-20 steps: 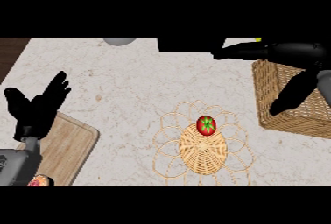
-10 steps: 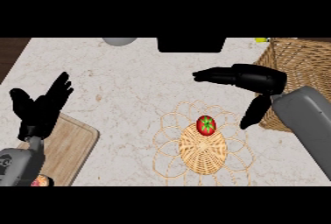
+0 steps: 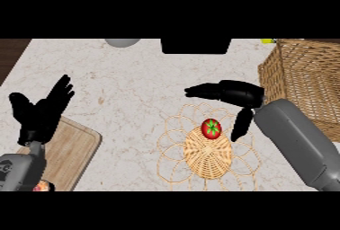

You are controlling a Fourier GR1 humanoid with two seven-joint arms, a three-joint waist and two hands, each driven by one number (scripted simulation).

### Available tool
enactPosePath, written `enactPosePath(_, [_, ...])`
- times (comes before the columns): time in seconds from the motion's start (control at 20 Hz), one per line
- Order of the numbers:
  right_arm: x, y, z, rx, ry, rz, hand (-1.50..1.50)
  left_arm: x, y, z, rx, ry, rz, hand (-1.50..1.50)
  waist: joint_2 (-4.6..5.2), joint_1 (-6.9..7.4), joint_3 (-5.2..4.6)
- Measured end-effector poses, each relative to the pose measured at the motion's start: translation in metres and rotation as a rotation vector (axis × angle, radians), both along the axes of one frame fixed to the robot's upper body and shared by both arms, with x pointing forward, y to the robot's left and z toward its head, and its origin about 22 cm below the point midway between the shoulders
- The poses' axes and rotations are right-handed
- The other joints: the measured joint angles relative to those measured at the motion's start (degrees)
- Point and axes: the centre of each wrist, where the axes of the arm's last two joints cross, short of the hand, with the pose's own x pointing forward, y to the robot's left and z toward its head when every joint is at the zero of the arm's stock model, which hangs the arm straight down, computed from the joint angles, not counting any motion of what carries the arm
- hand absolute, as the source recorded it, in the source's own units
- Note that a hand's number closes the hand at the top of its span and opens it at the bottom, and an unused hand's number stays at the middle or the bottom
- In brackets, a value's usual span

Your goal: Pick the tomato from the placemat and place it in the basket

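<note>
So we're hanging our right hand [image 3: 234,92] just above and a bit to the right of the tomato [image 3: 211,128], and the reason looks pretty simple: it's the hand nearest both the tomato and the basket [image 3: 302,78]. The fingers are stretched out straight toward our left, the thumb is dangling down right beside the tomato, and there's nothing in the grip yet. That wide-open shape makes sense to us, since a round thing like this wants fingers on one side and a thumb on the other.

The tomato is sitting on the woven placemat [image 3: 207,152], just under the palm and touching none of the hand as far as we can tell. The basket is off to the hand's right, near enough that the carry should be short.

Our left hand [image 3: 41,111] is resting spread with fingers up, well away on the far side, over the corner of a wooden board [image 3: 74,148]. We're guessing it's parked there just to stay out of the way.
</note>
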Motion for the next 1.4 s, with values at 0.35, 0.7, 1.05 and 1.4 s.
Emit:
enactPosePath(0.35, [-0.003,0.007,-0.025,-0.099,-0.016,0.027,-1.50,-0.004,0.005,0.002,0.008,0.000,0.012,0.00,-0.10,-0.21,0.00])
enactPosePath(0.7, [0.006,0.002,-0.034,-0.107,-0.026,0.026,-1.50,-0.004,0.006,0.006,0.006,0.006,0.004,0.00,-0.08,-0.13,0.00])
enactPosePath(1.05, [0.008,-0.005,-0.040,-0.102,-0.011,0.050,-1.50,0.000,0.009,0.005,-0.001,0.004,0.010,0.00,-0.09,-0.31,-0.01])
enactPosePath(1.4, [0.001,0.000,-0.046,-0.109,-0.036,0.074,-1.50,-0.004,0.007,0.004,0.001,0.005,0.011,0.00,-0.17,-0.42,-0.01])
